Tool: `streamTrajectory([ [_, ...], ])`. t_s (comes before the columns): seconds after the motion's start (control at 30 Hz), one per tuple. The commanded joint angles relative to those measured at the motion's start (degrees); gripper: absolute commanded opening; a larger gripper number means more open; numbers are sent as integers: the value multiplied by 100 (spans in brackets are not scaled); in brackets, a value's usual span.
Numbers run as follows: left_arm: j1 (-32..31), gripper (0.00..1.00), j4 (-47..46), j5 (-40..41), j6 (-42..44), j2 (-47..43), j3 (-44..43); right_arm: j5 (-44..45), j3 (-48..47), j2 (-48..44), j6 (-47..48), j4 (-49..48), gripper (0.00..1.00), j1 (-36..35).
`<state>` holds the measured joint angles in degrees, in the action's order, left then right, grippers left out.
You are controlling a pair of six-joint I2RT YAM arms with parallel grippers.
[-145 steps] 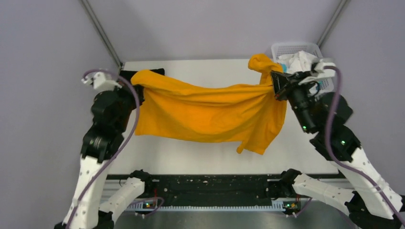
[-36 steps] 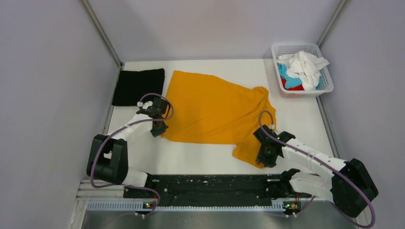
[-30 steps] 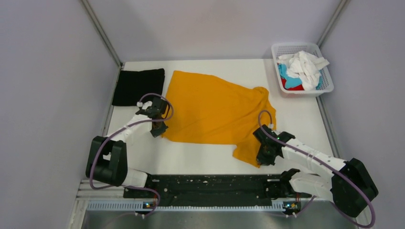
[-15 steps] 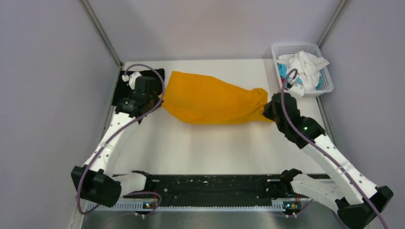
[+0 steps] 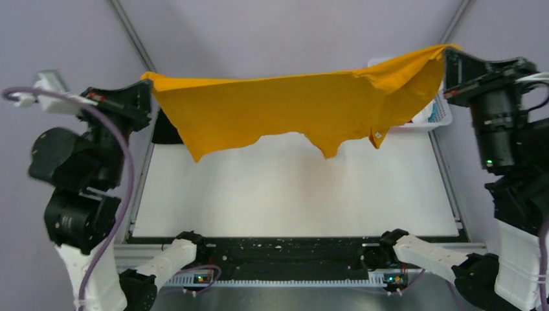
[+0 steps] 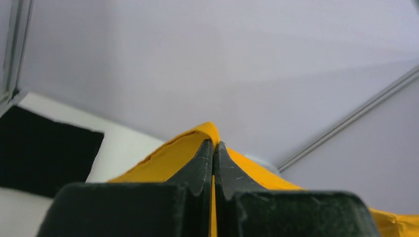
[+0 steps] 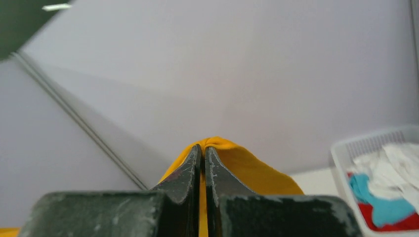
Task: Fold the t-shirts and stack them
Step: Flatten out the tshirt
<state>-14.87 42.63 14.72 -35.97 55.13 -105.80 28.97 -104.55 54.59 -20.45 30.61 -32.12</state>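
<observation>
Shirt: mustard-orange soft cloth t-shirt (image 5: 285,113) hangs in the air, stretched wide between both arms above the white table (image 5: 291,194), its lower edge uneven and clear of the tabletop
Left gripper (image 5: 146,80): raised high, black fingers clenched on the left top corner of the orange cloth, which pokes out past the tips in the left wrist view
Right gripper (image 5: 448,56): raised high, fingers pinched tight on the right top corner
Black shirt: folded black cloth t-shirt (image 6: 39,158) lies flat at the table's far left corner
Basket: white plastic mesh basket (image 7: 365,143) at the far right, holding crumpled white (image 7: 390,163), light-blue (image 7: 368,190) and red (image 7: 390,222) shirts
</observation>
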Motion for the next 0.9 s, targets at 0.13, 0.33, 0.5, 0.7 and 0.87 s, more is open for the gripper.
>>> streamTrajectory([
  [0.13, 11, 0, 171, -724, 526, -448, -1508, -1801, -3029, 864, 684, 716, 0, 22],
  [0.33, 18, 0, 110, -949, 549, -759, -1531, -2331, -3037, 714, 681, 494, 0, 22],
  [0.5, 17, 0, 214, -849, 505, -582, -1142, -2209, -2526, 581, 827, 350, 0, 24],
  [0.7, 7, 0, 44, -788, 319, -161, 96, -1299, -1092, 335, 937, 95, 0, 24],
  [0.87, 4, 0, -493, -11, -228, 337, 1640, 194, 866, 340, 1137, -888, 0, 25],
])
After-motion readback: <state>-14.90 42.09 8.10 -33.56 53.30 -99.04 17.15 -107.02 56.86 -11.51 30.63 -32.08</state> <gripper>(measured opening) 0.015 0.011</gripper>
